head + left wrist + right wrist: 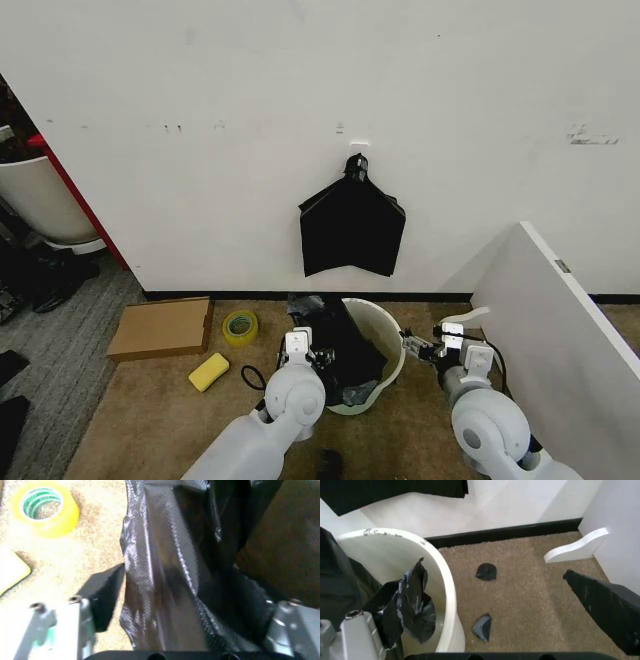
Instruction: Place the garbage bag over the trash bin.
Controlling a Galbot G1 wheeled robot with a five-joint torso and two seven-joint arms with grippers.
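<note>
Head view is giving you the white trash bin point(385, 330) sitting on the tan carpet point(150, 420) just below the wall, tilted toward the left arm, with the black garbage bag point(335, 345) draping over its left rim and spilling down inside. Your left gripper point(305, 352) is sitting at that left rim; in the left wrist view its fingers point(82, 620) are standing spread wide, with the crinkled garbage bag hanging between them and no finger visibly pinching it. Your right gripper point(425, 347) is hovering at the bin's right rim, one finger over the inside of the bin; in the right wrist view its jaws are standing wide apart with the bin's right rim between them, and its own ragged black fingertip is showing in front of the near bin wall. A flat bunch of black bags point(352, 225) is hanging on the wall above. A roll of yellow tape point(240, 327), a yellow sponge point(208, 372) and a flat cardboard box point(160, 327) are lying on the carpet to the left.
</note>
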